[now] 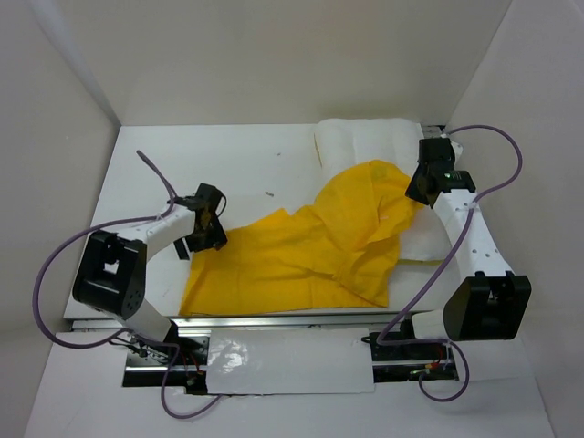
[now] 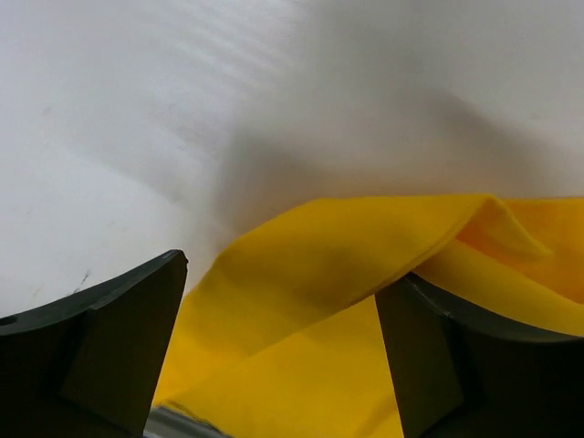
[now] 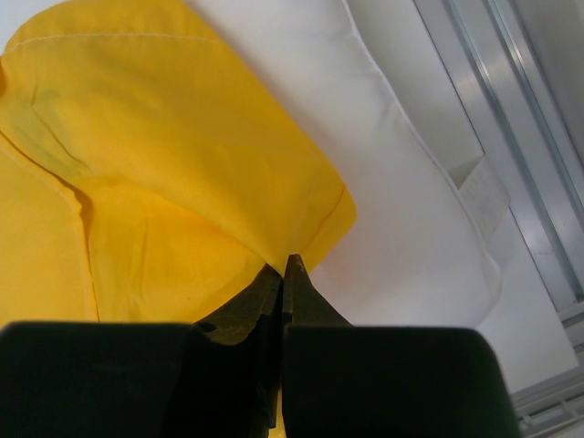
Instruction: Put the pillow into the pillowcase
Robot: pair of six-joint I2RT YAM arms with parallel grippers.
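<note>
1. Yellow fabric fills the middle of the top view. The pillowcase (image 1: pixel 310 251) lies crumpled on the table (image 1: pixel 182 155), flat at the near left and drawn up at the far right over the white pillow (image 1: pixel 365 141). The pillow sits against the table's far right side. Your left gripper (image 1: pixel 212 224) is at the case's far-left corner and your right gripper (image 1: pixel 422 187) at its far-right end.

2. In the left wrist view, the left gripper (image 2: pixel 283 356) has its jaws wide apart, straddling a raised fold of the pillowcase (image 2: pixel 365 255) without pinching it. Judge the cloth as thin, limp and light: it will sag and slide, so take one layer at the edge, not the whole fold.

3. In the right wrist view, the right gripper (image 3: pixel 285 274) has its jaws together, clamped on a rounded edge of the pillowcase (image 3: pixel 182 137) just over the pillow (image 3: pixel 392 210). The pillow looks puffy and soft. It should squash easily but give no firm hold, so pinch it at a corner or seam. I cannot tell whether the pinched edge belongs to the case's mouth.
</note>
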